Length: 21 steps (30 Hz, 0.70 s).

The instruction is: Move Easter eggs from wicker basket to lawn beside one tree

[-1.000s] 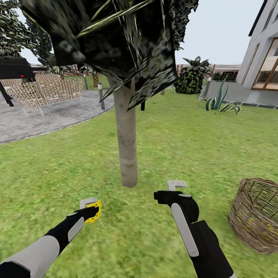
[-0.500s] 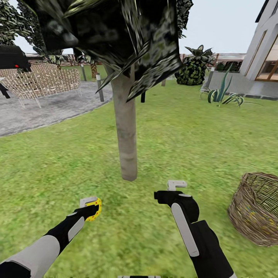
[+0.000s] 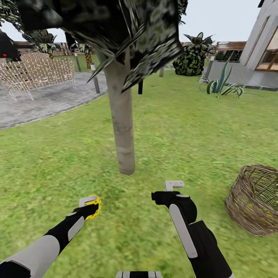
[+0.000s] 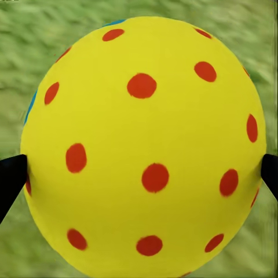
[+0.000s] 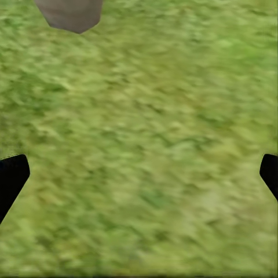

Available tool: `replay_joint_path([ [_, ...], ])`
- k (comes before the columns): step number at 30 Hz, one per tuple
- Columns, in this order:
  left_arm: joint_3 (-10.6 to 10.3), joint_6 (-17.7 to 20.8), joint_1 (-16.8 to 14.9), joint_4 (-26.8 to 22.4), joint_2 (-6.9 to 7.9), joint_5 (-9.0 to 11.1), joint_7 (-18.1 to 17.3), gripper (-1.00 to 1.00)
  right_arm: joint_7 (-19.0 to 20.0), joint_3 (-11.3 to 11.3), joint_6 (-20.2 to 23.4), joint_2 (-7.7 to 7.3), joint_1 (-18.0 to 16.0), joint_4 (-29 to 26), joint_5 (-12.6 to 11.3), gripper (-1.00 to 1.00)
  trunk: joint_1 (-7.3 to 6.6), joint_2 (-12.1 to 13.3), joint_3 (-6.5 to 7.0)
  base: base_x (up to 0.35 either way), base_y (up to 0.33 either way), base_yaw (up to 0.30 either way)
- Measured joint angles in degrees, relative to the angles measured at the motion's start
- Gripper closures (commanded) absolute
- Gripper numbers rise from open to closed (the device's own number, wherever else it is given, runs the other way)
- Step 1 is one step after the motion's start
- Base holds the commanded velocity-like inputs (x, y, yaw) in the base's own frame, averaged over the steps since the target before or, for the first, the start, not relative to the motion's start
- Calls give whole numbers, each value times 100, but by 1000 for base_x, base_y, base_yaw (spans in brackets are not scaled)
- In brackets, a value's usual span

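A yellow Easter egg (image 3: 94, 208) with red dots sits in my left gripper (image 3: 92, 206), which is shut on it above the lawn (image 3: 58, 162). In the left wrist view the egg (image 4: 145, 145) bulges between the two dark fingertips (image 4: 10, 176). The pale tree (image 3: 121, 127) trunk stands ahead, between both arms, under dark foliage. My right gripper (image 3: 173, 186) is open over bare grass, and its wrist view catches the trunk base (image 5: 69, 14). The wicker basket (image 3: 255, 199) stands at the right, with yellow showing through its weave.
A grey paved patio (image 3: 42, 102) with woven chairs (image 3: 36, 71) lies at the far left. A house wall (image 3: 266, 42) and spiky plants (image 3: 222, 87) are at the far right. Open grass stretches around the trunk.
The whole head view has shifted: tree and basket sit slightly higher and more to the left, so the camera moved. Both arms keep their pose and the egg stays in the left gripper.
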Motion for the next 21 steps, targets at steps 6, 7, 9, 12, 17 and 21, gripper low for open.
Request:
replay_joint_path([
  [6,0,-14,1,-3,2,-2,3,100,2,43,-3,1,-1,1,6,-100,15,-8,-133,0,0,-180],
  [7,0,-16,1,-1,3,-5,4,100,2,47,-5,1,-1,1,6,-100,18,-9,-155,0,0,-40],
  [9,0,-24,1,10,3,-8,4,100,3,52,-8,1,-1,2,7,-100,23,-12,-199,0,0,-17],
  [12,0,-32,1,15,3,-10,4,100,4,53,-30,1,-1,2,8,-100,31,-16,-266,0,0,-5],
  [17,-4,-36,1,6,3,-10,4,100,4,54,-41,1,-1,2,4,-100,44,-23,-377,0,0,-1],
  [21,-8,-36,1,-7,3,-9,4,100,9,54,-42,1,-1,2,0,-100,54,-28,-466,0,0,0],
])
